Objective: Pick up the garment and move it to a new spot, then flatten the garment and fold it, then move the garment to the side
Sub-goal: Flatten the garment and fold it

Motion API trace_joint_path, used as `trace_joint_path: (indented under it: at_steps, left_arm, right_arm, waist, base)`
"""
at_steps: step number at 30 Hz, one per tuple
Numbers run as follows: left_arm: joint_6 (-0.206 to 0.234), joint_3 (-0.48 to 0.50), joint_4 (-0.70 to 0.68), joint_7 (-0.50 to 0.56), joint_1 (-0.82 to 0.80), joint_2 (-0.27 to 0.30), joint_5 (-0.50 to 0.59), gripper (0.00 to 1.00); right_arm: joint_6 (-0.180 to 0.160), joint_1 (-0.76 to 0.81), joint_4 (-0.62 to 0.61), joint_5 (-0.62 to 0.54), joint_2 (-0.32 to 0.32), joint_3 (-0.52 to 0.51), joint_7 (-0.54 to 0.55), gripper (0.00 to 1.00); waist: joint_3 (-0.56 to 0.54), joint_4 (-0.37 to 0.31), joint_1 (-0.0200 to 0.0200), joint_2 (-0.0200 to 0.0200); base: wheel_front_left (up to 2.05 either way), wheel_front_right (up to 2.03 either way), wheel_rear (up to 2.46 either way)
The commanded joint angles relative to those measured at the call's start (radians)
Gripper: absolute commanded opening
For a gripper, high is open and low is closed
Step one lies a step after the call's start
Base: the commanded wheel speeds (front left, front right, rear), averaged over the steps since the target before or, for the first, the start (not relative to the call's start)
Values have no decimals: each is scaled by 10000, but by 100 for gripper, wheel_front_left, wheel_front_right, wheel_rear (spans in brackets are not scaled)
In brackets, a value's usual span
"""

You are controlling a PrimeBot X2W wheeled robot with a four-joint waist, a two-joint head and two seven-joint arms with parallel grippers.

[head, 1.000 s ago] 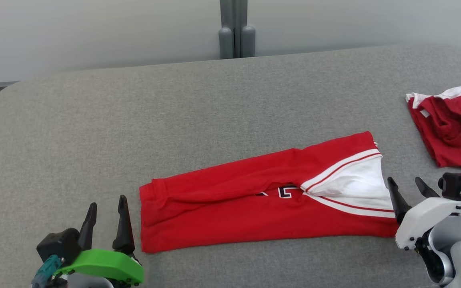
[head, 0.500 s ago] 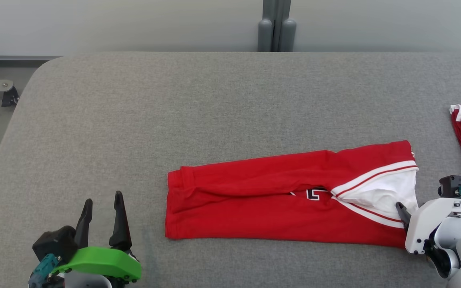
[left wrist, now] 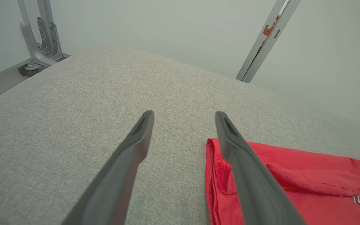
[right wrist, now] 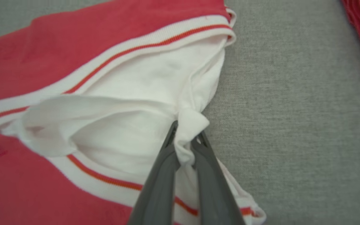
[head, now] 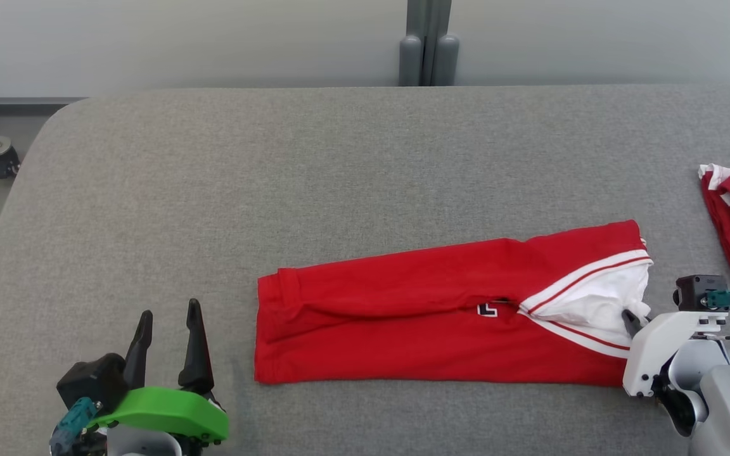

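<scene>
right gripper (right wrist: 188, 128) has clamped down since a moment ago, pinching white fabric at one end of the garment (head: 403, 316). it lies folded on the grey table (head: 276, 177), left gripper (head: 170, 308) spread wide near the other end.

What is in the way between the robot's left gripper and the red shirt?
Nothing I can see. Just bare grey padding lies between the open left gripper and the near end of the shirt. The right gripper is pinching the shirt's white part at the other end.
</scene>
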Motion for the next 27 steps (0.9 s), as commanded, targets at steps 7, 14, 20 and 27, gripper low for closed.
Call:
trace_joint_path:
  at_steps: [7,14,20,27]
  left_arm:
    - [-17,-39,106,-53,-134,-79,-64,100]
    - [-33,43,160,-115,-92,-99,-115,100]
    - [-99,-31,216,-104,-206,-86,-99,100]
    - [-64,-44,213,-81,-276,-25,-83,100]
  right_arm:
    - [-27,-2,32,435,-774,-676,-638,0]
    - [-26,377,-1024,942,-946,-1086,-592,0]
    - [-23,767,-2726,1547,-454,-732,-356,0]
    - [-18,1205,-4815,1890,95,385,79,0]
  waist:
    - [-100,-624,0,0]
    - [-104,-962,0,0]
    - [-107,-858,0,0]
    - [-84,-369,0,0]
  base:
    - [0,0,0]
    - [0,0,0]
    - [0,0,0]
    - [0,0,0]
